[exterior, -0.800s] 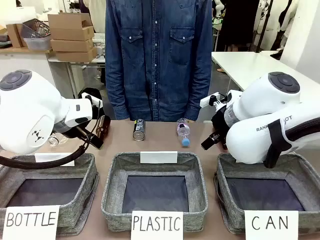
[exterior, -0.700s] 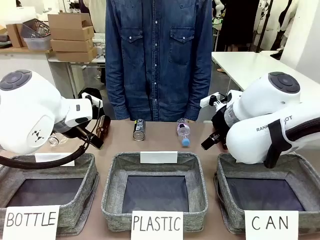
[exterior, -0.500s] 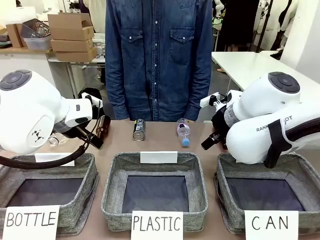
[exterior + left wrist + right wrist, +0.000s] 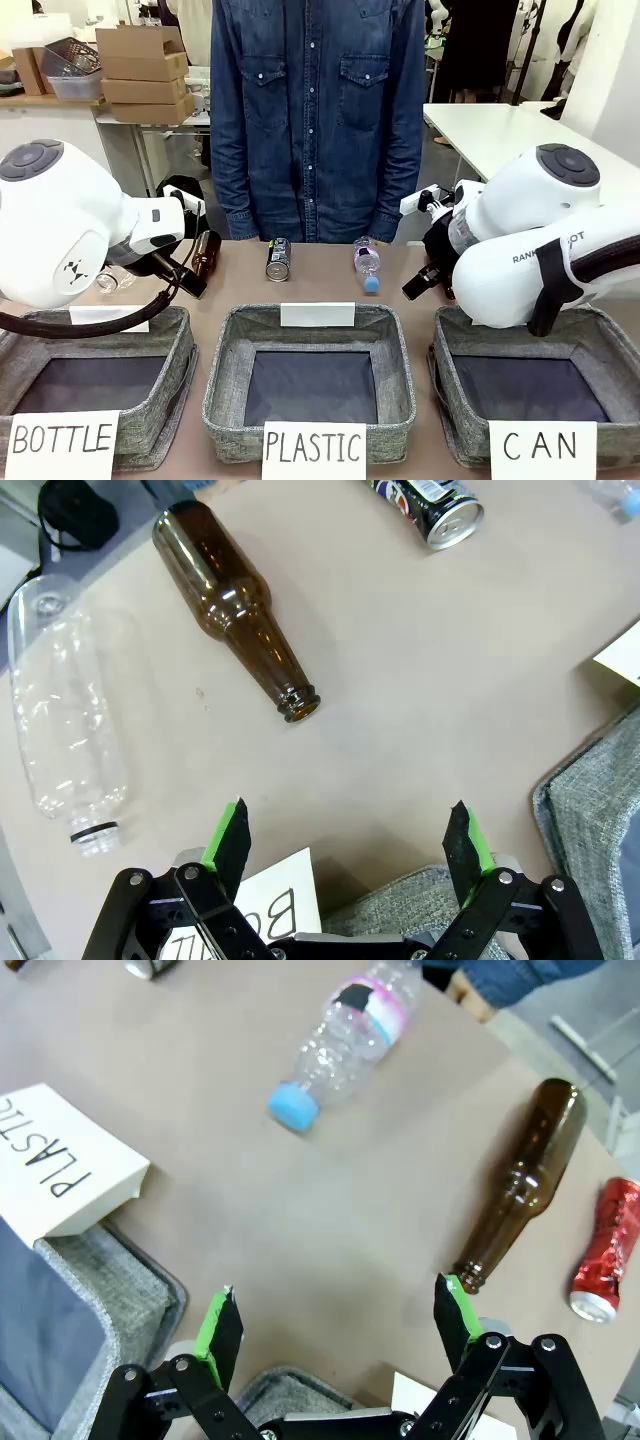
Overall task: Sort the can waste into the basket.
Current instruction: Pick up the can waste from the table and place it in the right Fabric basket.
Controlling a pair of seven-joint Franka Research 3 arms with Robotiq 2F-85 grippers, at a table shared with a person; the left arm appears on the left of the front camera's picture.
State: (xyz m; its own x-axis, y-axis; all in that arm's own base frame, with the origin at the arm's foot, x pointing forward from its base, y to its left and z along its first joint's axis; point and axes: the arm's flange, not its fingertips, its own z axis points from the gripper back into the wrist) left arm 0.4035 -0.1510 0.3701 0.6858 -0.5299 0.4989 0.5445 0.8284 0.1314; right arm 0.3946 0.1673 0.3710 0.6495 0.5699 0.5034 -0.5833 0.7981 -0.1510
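A dark can [image 4: 278, 259] with a round logo lies on the table before the person; its silver end [image 4: 447, 512] shows at the top of the left wrist view. A crushed red can [image 4: 604, 1250] lies at the right edge of the right wrist view, beside a brown bottle. The basket [image 4: 600, 345] signed "CAN" sits front right, under my right arm. My left gripper [image 4: 350, 842] is open over bare table. My right gripper [image 4: 337, 1322] is open too, above the table near the basket's far rim.
Bins signed "BOTTLE" [image 4: 175, 340] and "PLASTIC" [image 4: 225, 350] stand left and middle. Brown bottles [image 4: 232, 612] [image 4: 520, 1182] and clear plastic bottles [image 4: 65, 720] [image 4: 350, 1035] lie on the table. A person in a denim shirt [image 4: 318, 110] stands at the far side.
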